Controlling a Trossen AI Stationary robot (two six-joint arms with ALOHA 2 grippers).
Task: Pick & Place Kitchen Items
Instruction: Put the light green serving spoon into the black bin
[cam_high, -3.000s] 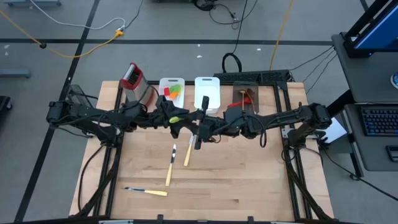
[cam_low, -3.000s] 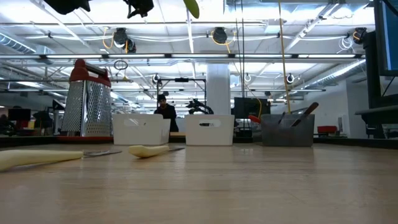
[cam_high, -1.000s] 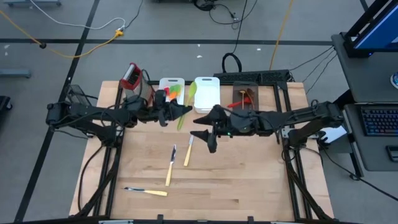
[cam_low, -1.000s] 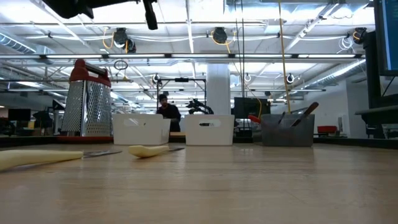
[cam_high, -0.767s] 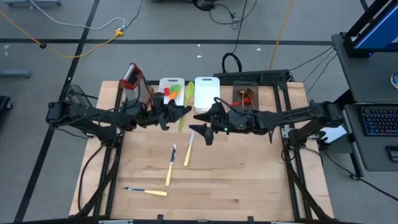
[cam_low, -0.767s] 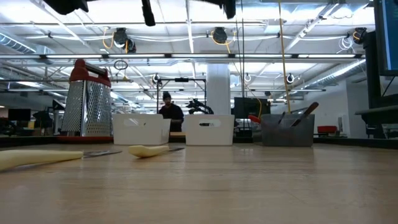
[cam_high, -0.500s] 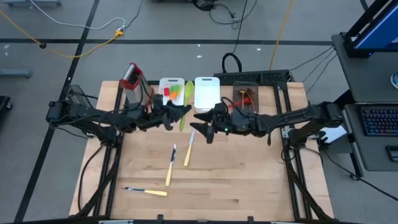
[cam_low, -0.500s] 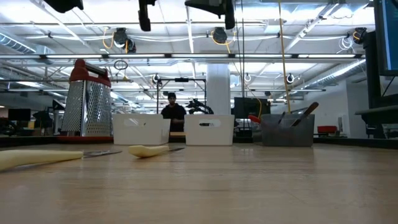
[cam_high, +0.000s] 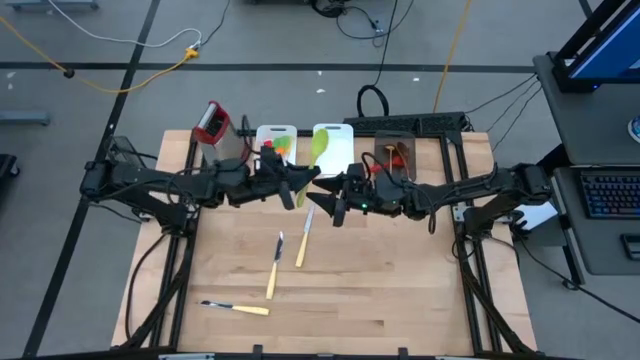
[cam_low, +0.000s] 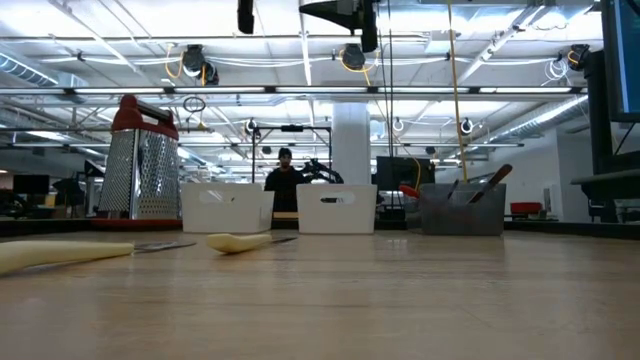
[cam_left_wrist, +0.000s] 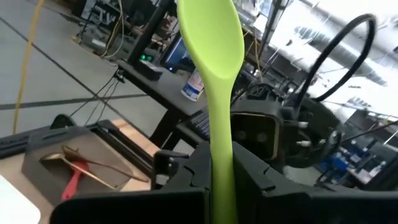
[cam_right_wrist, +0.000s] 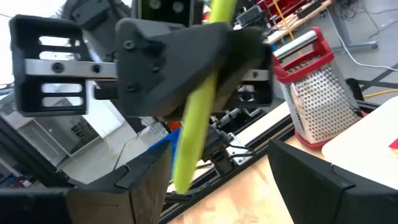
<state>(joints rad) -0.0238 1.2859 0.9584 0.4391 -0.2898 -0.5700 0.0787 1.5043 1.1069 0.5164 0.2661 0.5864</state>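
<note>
high view: left claw is clamped on the green spoon by its handle end; the bowl now points out over the middle white bin, where half a second ago it hung beside the left white bin. Right claw has hardly moved, still just beside the left one, fingers spread wide, nothing in them.
high view, rest: two cream-handled knives and a third lie untouched on the bench; the dark bin already has utensils in it.
low view: only the arms' undersides show at the top edge, one dark finger hanging down. A knife handle lies in the foreground. Grater and the bins are in a row behind. A person stands in the far room, further right than a moment ago.
left wrist view: spoon stands upright between the shut fingers, right arm's wrist close behind it.
right wrist view: spread fingers bracket the spoon handle, no contact yet.
meaning: reads as a handover setup, or a drop into the middle bin; can't tell which. Spoon not yet placed.
</note>
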